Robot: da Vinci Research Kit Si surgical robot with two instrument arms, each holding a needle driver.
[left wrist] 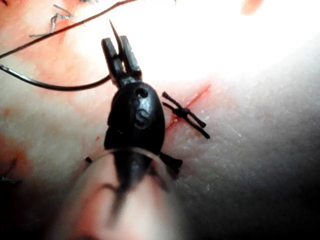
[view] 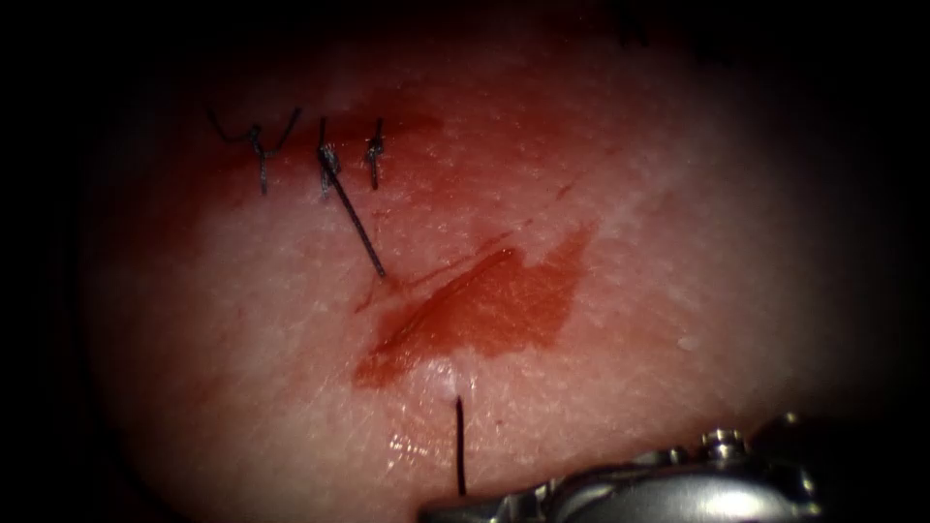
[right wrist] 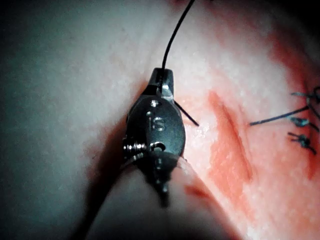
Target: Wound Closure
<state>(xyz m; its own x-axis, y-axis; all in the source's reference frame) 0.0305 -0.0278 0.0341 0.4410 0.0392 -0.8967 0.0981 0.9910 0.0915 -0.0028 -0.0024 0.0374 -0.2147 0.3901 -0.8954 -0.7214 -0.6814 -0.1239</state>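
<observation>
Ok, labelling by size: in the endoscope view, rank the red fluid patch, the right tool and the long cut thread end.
Red fluid patch and right tool: look alike; the tool is nearer and cropped, so unranked. Its jaws hold the thread.
Smallest: long cut thread end.

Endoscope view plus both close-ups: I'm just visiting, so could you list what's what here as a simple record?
left tool: shut on the needle, seemingly near its tip; needle looks clear of the tissue
right tool: shut on the thread
thread exit: tissue just below the cut
red fluid: pooled along the cut
tied stitches: three, up-left of the open cut
</observation>
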